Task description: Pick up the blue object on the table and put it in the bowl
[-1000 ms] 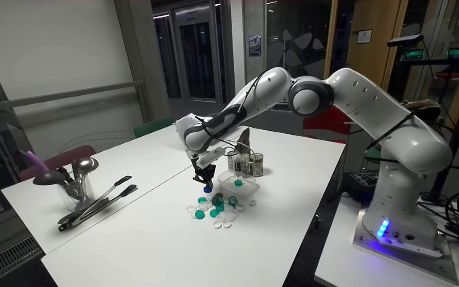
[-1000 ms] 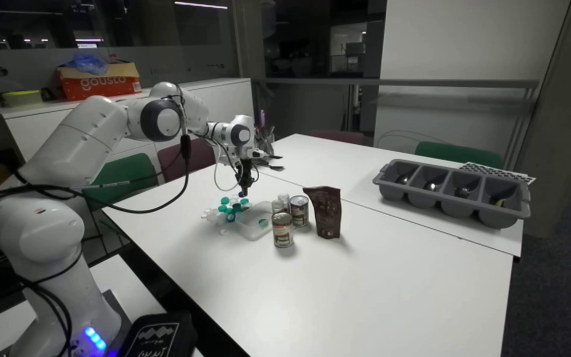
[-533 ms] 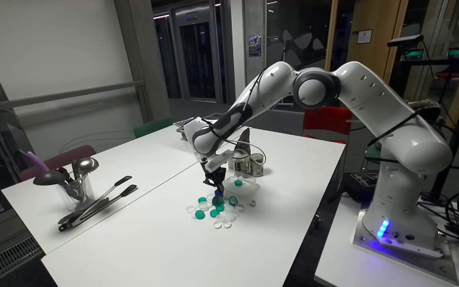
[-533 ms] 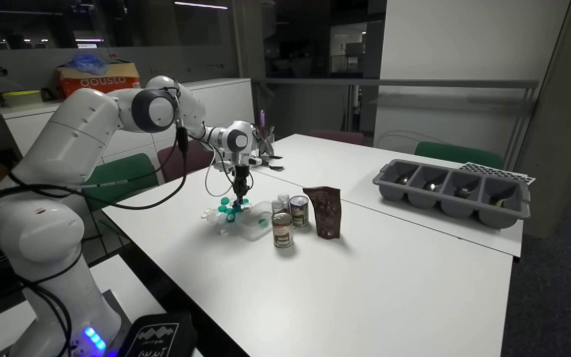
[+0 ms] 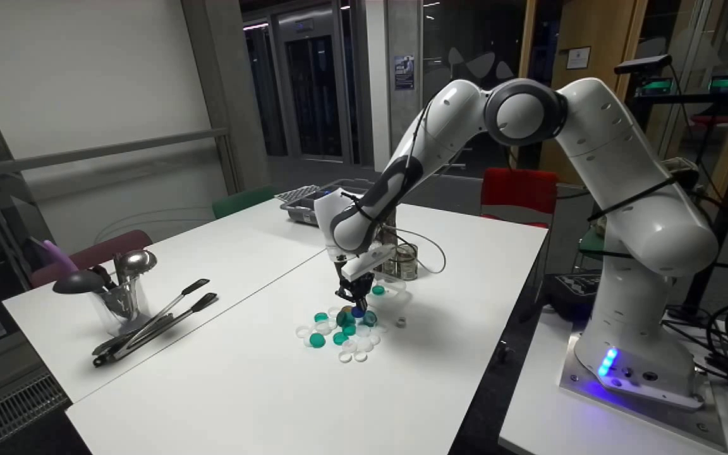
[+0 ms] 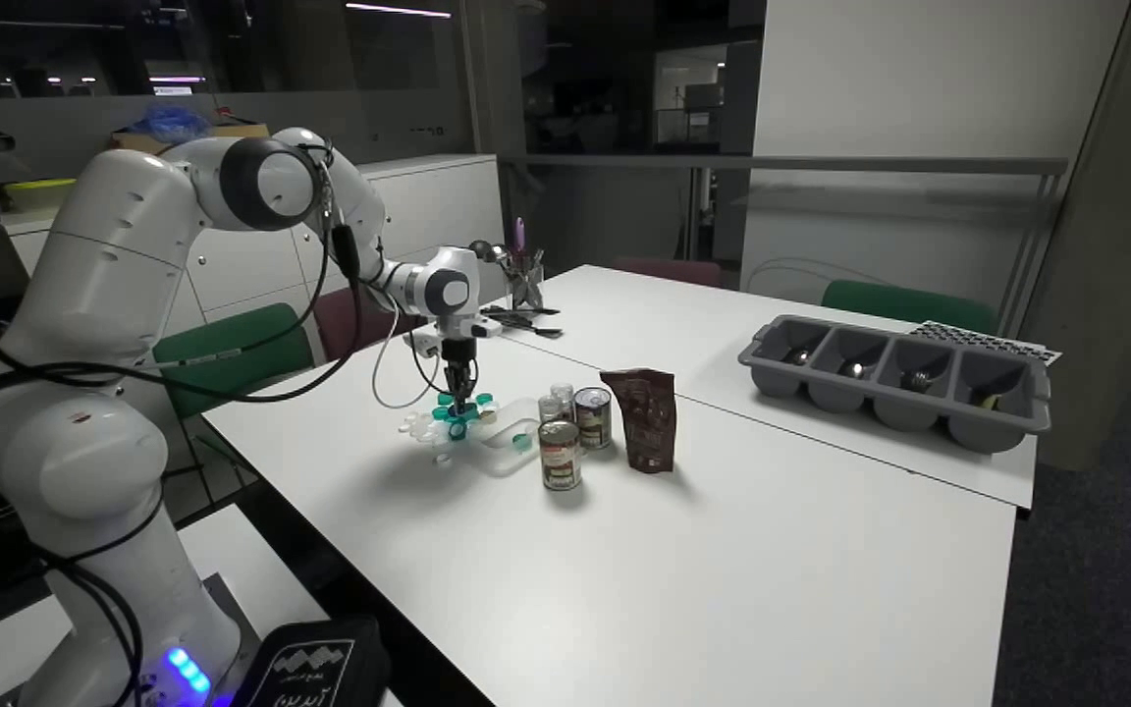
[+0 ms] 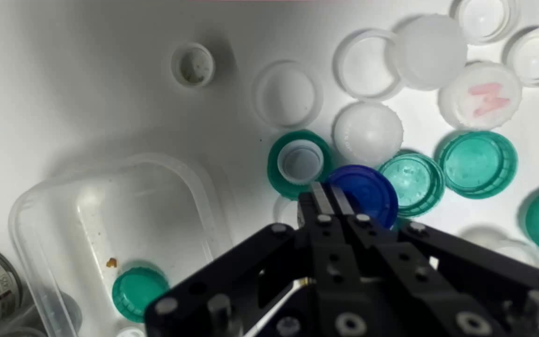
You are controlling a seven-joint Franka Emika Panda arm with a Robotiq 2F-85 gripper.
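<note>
The blue cap (image 7: 373, 193) is held by its rim between the fingertips of my gripper (image 7: 329, 191). It hangs to the right of the fingers in the wrist view, just above the loose caps. In an exterior view the blue cap (image 5: 357, 312) shows under my gripper (image 5: 361, 304). My gripper (image 6: 458, 401) also shows low over the pile in an exterior view. The bowl (image 7: 176, 166) is a clear rectangular tub left of the gripper in the wrist view, with a green cap inside. The bowl also shows in both exterior views (image 5: 395, 285) (image 6: 502, 463), beside the pile.
Several green caps (image 7: 477, 164) and white caps (image 7: 368, 133) lie under and around the gripper. Cans (image 6: 560, 457) and a brown pouch (image 6: 639, 420) stand close to the bowl. A grey tray (image 6: 889, 368), tongs (image 5: 155, 325) and a glass of utensils (image 5: 121, 303) are farther off.
The arm has drawn back toward its base with the blue cap in the gripper. In the exterior views the cap has moved over the pile of loose caps.
</note>
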